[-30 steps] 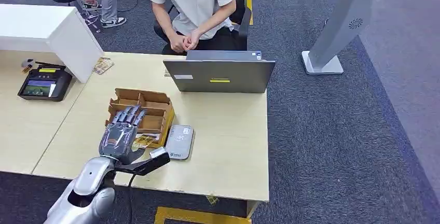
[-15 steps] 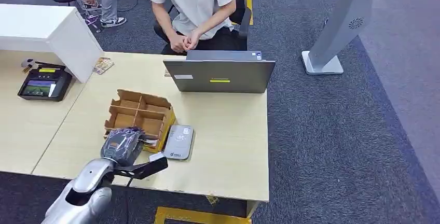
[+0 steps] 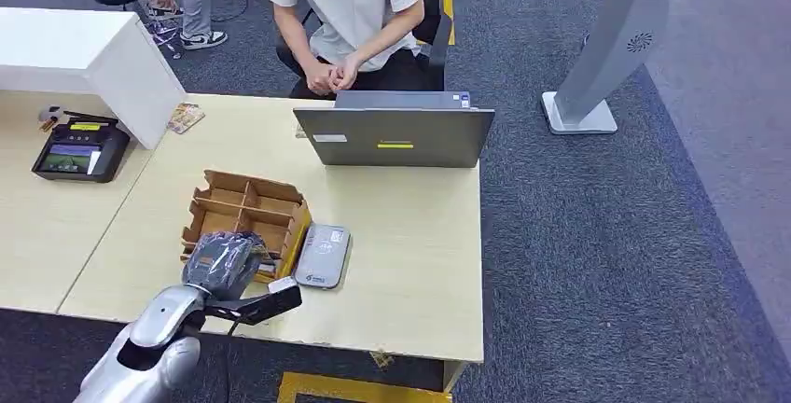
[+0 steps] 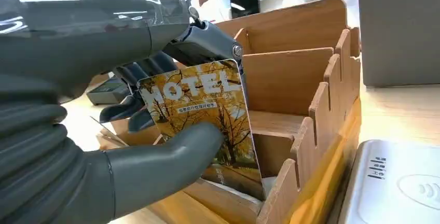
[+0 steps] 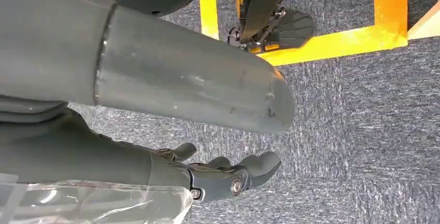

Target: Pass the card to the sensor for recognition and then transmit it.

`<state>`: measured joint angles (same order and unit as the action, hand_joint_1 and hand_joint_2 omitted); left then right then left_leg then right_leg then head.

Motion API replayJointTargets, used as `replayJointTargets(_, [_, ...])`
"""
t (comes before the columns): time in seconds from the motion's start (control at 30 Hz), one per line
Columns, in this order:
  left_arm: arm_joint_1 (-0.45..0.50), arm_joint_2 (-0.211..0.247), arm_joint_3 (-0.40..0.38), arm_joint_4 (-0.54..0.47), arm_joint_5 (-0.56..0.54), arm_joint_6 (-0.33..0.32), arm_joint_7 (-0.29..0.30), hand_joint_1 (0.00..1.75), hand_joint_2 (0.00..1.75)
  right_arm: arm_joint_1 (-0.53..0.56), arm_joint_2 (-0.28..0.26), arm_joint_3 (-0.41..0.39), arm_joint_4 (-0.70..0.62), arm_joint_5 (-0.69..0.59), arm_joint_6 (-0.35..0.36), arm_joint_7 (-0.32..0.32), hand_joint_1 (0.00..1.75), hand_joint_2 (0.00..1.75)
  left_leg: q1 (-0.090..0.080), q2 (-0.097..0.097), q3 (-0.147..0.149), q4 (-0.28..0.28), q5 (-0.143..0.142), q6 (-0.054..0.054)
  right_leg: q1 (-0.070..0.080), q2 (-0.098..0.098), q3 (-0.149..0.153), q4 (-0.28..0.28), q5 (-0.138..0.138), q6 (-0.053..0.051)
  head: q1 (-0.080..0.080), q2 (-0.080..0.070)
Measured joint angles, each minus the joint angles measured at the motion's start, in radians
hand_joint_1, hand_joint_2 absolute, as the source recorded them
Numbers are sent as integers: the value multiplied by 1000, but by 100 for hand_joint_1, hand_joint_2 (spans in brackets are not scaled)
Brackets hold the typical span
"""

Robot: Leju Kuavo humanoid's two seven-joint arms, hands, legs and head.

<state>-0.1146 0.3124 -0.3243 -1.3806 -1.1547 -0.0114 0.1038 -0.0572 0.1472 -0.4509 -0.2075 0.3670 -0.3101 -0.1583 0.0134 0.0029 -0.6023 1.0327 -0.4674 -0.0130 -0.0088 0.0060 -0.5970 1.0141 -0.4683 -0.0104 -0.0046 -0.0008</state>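
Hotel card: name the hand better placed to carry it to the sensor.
Left. The left hand already pinches the hotel card partly inside the cardboard organizer, right beside the sensor. The right hand hangs open over the carpet.

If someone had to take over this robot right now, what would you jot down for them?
Left hand: pinching the hotel card between thumb and fingers, the card partly inside the cardboard divider box.
Right hand: hanging over the carpet, holding nothing, fingers apart.
Grey sensor pad: on the table right beside the box.
Done: card gripped.
Left: lift it out, present it to the sensor, then pass it on.
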Motion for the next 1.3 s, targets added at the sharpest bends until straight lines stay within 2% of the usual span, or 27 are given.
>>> replayJointTargets(0.93, [0, 10, 0, 2, 9, 5, 0, 175, 175, 0, 0, -1, 0, 10, 1, 0, 0, 0, 0, 0, 0, 0, 0, 0, 0, 0, 0, 0, 0, 0, 0, 0])
replayJointTargets(1.03, [1, 6, 1, 2, 4, 48, 4, 175, 175, 0, 0, -1, 0, 14, 2, 0, 0, 0, 0, 0, 0, 0, 0, 0, 0, 0, 0, 0, 0, 0, 0, 0])
replayJointTargets(1.17, [2, -7, 10, -40, -44, 205, -3, 175, 175, -1, 0, -1, 0, 27, 4, 0, 0, 0, 0, -1, 0, 0, 0, 0, 0, -1, 0, 0, 0, 0, 0, 0])
replayJointTargets(1.3, [2, -16, 27, -98, -55, 269, -33, 175, 175, -5, 0, -1, 0, 37, 3, 0, 0, 0, 0, -1, 0, 0, 0, 0, 0, -1, 0, 0, 0, 0, 0, 0])
